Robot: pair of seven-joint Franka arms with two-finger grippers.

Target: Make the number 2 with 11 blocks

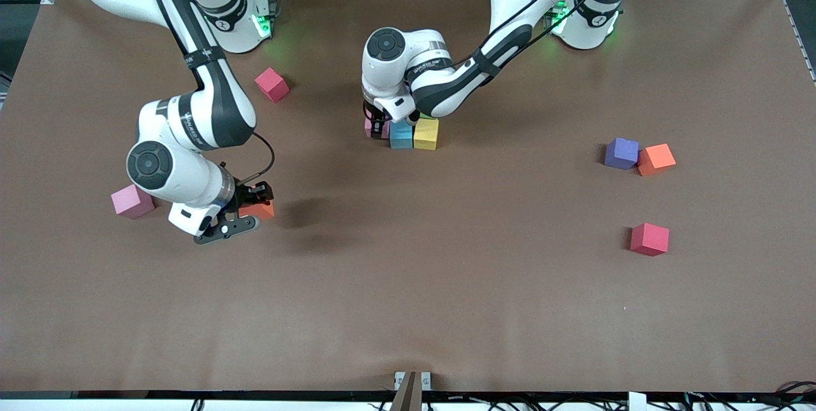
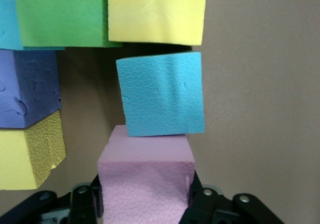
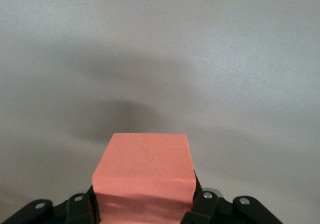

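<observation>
Starting at the right arm's end of the table, you have a pink block lying by itself, just beside the right arm's wrist in the front view. Your right hand is clamped on an orange block; the right wrist view shows that block pinched between both fingers with bare table under it, and from the front I can't quite tell whether it is lifted or resting on the surface. Farther from the front camera, near the right arm's base, lies a red block on its own.

At the middle of the table sits your partly built number 2. From the front only its nearest row shows: a light blue block touching a yellow block; the rest is under the left arm. Your left hand is down at that row's end toward the right arm, closed on a second pink block that sits against the light blue one. The left wrist view also shows green, purple and more yellow cubes packed alongside.

Toward the left arm's end, a purple block touches another orange block, and a second red block lies nearer the front camera, apart from them.
</observation>
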